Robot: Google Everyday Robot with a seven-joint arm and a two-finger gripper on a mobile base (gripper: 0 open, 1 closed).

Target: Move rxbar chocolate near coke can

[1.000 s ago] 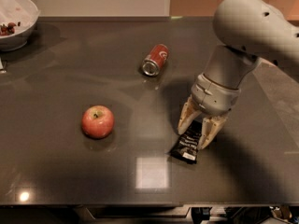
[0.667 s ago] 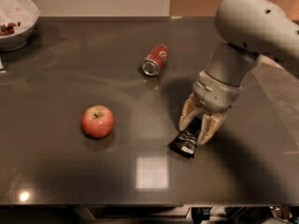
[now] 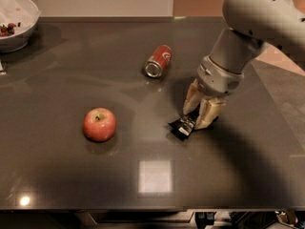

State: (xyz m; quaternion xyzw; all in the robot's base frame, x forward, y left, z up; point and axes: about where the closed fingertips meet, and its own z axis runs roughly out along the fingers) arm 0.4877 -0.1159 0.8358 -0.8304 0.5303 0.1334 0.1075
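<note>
The rxbar chocolate (image 3: pixel 182 127) is a small black wrapper bar. Its far end sits between the tan fingers (image 3: pixel 208 113) of my gripper (image 3: pixel 198 117), which is shut on it at the table's middle right. The bar's free end points toward the front left, and it seems to hang just above the dark tabletop. The coke can (image 3: pixel 158 61) lies on its side, silver end toward the camera, a little beyond and to the left of the gripper. There is a gap of about one can length between the bar and the can.
A red apple (image 3: pixel 99 124) stands on the dark table (image 3: pixel 71 175) at the left of the bar. A white bowl (image 3: pixel 14 20) with dark bits in it sits at the far left corner. The table's right edge runs close behind the arm.
My gripper has moved farther back and slightly left, toward the can, carrying the bar with it. The can and the apple have not moved.
</note>
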